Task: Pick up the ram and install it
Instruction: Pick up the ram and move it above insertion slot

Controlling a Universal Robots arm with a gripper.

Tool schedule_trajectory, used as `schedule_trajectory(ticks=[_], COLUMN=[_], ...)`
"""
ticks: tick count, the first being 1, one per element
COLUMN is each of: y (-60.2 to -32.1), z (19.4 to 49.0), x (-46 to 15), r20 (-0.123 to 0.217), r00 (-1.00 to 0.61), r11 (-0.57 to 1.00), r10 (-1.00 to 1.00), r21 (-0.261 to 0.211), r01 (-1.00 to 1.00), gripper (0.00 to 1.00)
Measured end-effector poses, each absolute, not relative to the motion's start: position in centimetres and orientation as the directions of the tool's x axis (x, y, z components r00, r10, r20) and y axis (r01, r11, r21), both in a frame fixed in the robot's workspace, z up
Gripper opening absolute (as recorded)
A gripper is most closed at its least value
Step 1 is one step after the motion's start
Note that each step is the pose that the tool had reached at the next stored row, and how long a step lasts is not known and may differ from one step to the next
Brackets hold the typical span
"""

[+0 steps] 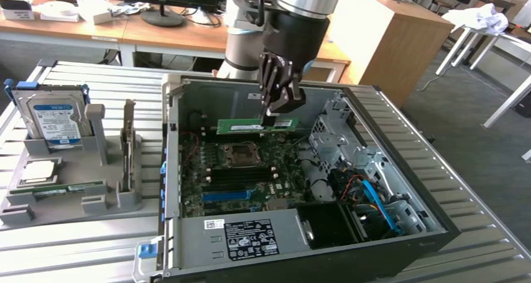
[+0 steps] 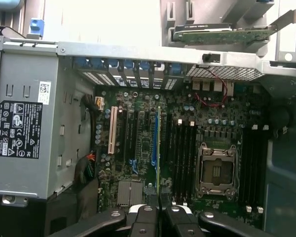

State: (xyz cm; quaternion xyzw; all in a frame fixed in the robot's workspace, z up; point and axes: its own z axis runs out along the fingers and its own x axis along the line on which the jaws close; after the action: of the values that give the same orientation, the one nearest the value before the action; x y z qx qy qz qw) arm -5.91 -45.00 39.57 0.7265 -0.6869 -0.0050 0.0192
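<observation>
Currently gripper (image 1: 275, 113) is nearly closed, clamped on the ram (image 1: 245, 127) near its middle; ram hangs level, long edge horizontal, above the motherboard (image 1: 236, 174) inside the open computer case (image 1: 415, 190); in the wrist view the ram appears edge-on between the fingertips (image 2: 147, 213), running parallel to the black memory slots (image 2: 185, 148), just beside them; CPU socket (image 2: 217, 170) lies beyond those slots.

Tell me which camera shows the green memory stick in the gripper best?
The exterior view. There the ram hangs broadside to the camera, nearly its whole length showing, pinched in the gripper above the motherboard. In the wrist view the ram is edge-on, just a thin green line.
</observation>
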Motion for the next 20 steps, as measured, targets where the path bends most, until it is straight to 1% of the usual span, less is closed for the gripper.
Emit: schedule_trajectory(ticks=[20], y=[-45.0], z=[39.6], x=[-4.3], r20=[0.019], r00=[0.056], r11=[-0.056], r10=[-0.998], r21=[0.035], r01=[-0.998], gripper=[0.13])
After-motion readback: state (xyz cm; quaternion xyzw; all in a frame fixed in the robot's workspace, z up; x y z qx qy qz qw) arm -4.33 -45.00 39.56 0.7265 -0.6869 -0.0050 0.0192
